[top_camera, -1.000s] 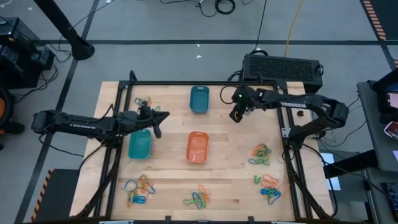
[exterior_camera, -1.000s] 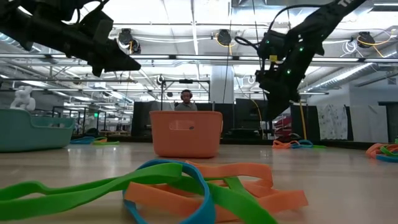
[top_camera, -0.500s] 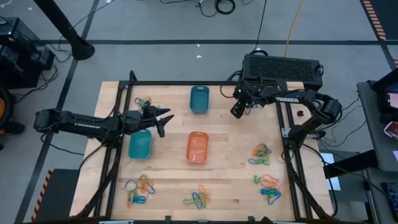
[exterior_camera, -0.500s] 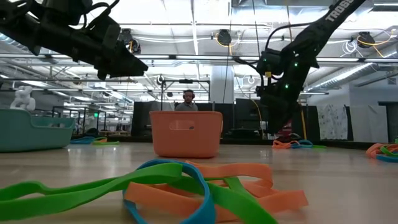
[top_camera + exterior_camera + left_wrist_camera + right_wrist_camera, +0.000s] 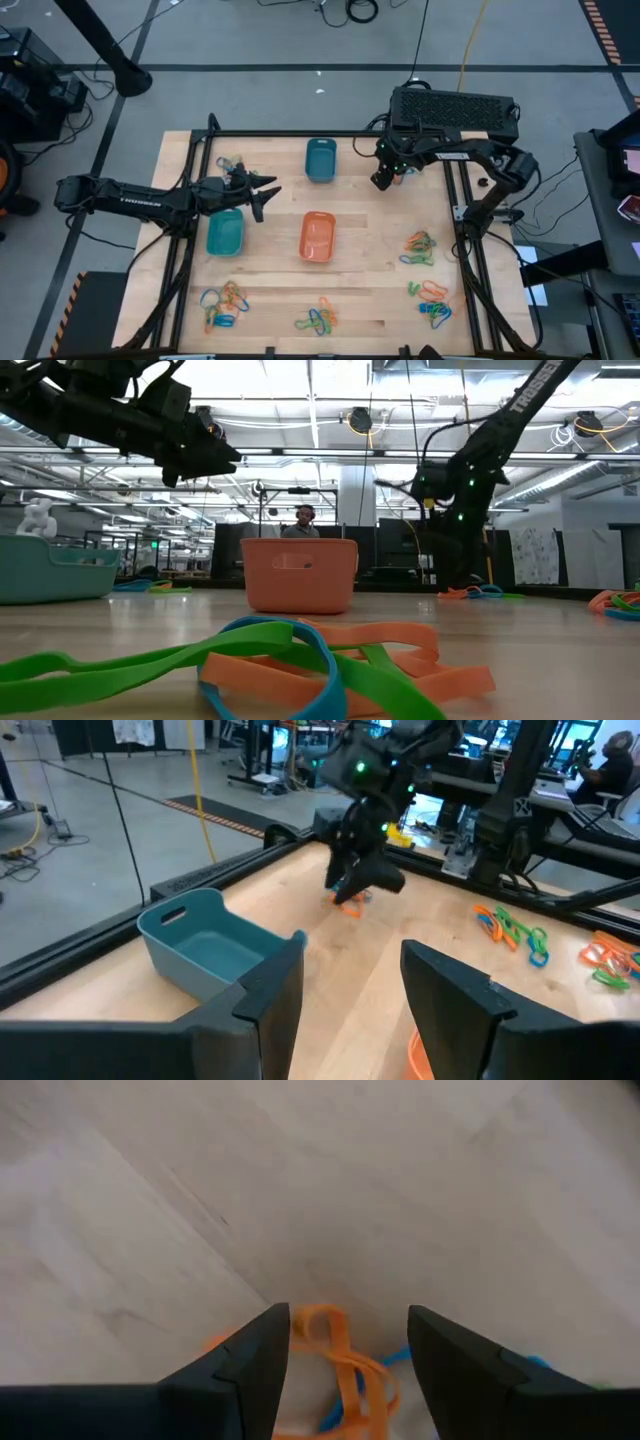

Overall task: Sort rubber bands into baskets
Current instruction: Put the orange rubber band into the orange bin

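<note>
Three baskets stand on the wooden table: dark teal at the far middle, turquoise at the left, orange in the middle. My right gripper points down, open, low over a small heap of orange and blue rubber bands. Its fingers stand on either side of the heap in the right wrist view. In the left wrist view an orange band shows under that gripper. My left gripper hovers level and open, with nothing between its fingers, beyond the turquoise basket's far right corner.
More heaps of rubber bands lie at the far left, at the right and along the near edge. A black frame rims the table. A black box sits behind the far edge.
My left gripper has opened while staying in place above the table. My right gripper has sunk toward the table over the small heap of bands at the far right, and its elbow has shifted left, in toward the table.
</note>
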